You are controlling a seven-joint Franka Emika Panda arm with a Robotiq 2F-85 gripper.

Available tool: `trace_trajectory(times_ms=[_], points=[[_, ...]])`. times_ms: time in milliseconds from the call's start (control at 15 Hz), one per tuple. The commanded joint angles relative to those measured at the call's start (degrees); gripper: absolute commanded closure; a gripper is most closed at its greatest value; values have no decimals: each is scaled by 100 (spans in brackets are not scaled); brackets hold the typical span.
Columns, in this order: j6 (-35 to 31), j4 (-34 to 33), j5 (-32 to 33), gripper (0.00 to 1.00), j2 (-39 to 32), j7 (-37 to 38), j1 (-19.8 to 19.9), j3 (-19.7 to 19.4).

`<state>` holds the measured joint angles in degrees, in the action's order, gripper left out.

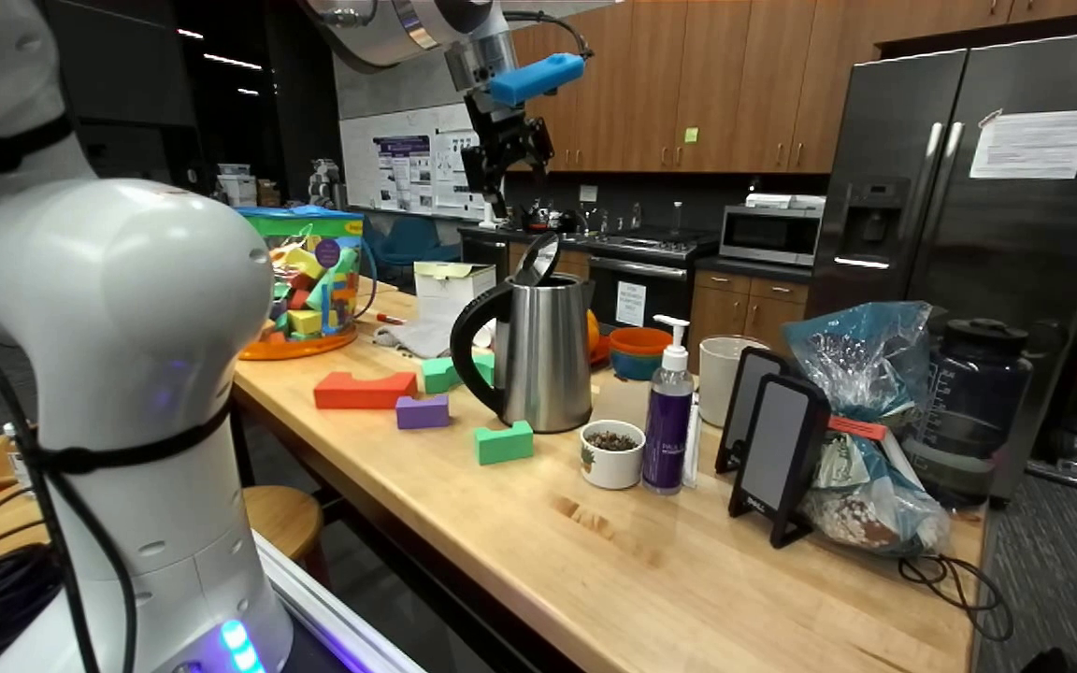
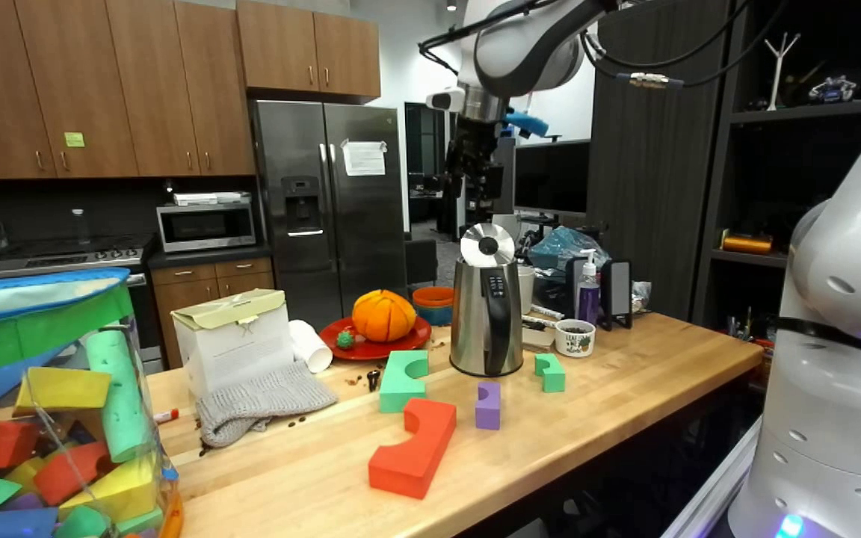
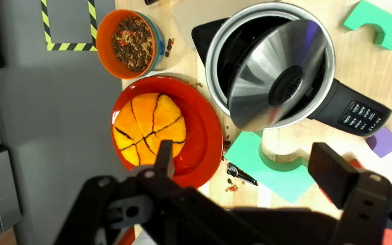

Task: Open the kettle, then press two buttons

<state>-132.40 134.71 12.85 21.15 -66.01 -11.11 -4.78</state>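
The silver kettle [image 1: 550,360] stands upright on the wooden table; it also shows in an exterior view [image 2: 468,321] and the wrist view [image 3: 213,68]. Its lid [image 3: 254,92] is raised and tilted, with its metal top side showing in the wrist view and an exterior view [image 2: 475,250]. The black handle carries a panel of buttons [image 3: 361,115], also visible in an exterior view [image 2: 496,285]. My gripper [image 3: 242,149] is open and empty. In both exterior views the gripper [image 1: 522,178] [image 2: 471,187] hangs above the kettle, apart from it.
Green, purple and red blocks [image 2: 412,448] lie near the kettle. A red plate [image 3: 202,136] with an orange plush pumpkin and an orange bowl [image 3: 107,44] stand beside it. A pump bottle [image 1: 667,421], a white cup [image 1: 611,467] and speakers [image 1: 777,449] stand on another side.
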Motion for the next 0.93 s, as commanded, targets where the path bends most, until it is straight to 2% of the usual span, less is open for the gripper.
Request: trace_trajectory(times_ms=[0, 867], points=[[259, -328, -207, 0, -243, -205, 186, 37], [281, -524, -461, 0, -671, -525, 560, -37]])
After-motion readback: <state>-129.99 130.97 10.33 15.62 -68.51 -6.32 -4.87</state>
